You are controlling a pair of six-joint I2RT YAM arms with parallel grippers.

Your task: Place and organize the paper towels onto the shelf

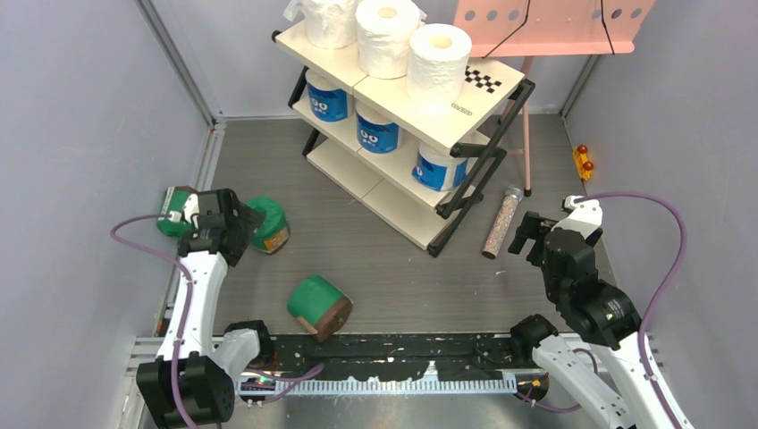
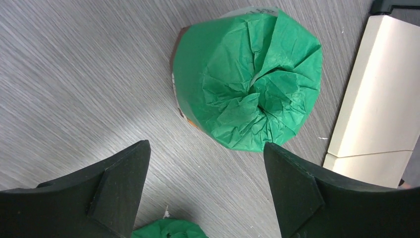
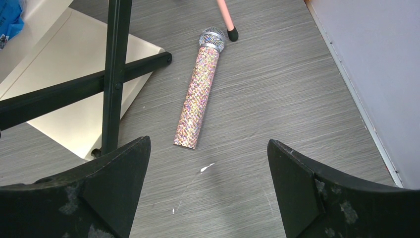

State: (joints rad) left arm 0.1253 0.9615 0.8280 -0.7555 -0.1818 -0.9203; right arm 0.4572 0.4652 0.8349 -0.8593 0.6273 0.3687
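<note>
left hand (image 2: 205, 145) and right hand (image 3: 208, 143) spread wide, empty.

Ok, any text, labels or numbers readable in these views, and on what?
Nothing reads cleanly.
On the blue rolls: white print, perhaps "00", too blurred to confirm.
On the shelf, a top-board sticker: too small to read.
On the green roll, a side label: blurred.

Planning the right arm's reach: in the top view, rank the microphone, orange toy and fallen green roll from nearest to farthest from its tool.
1. Microphone, just left of the right tool.
2. Orange toy, farther back, to the right.
3. Fallen green roll, far left.
</note>
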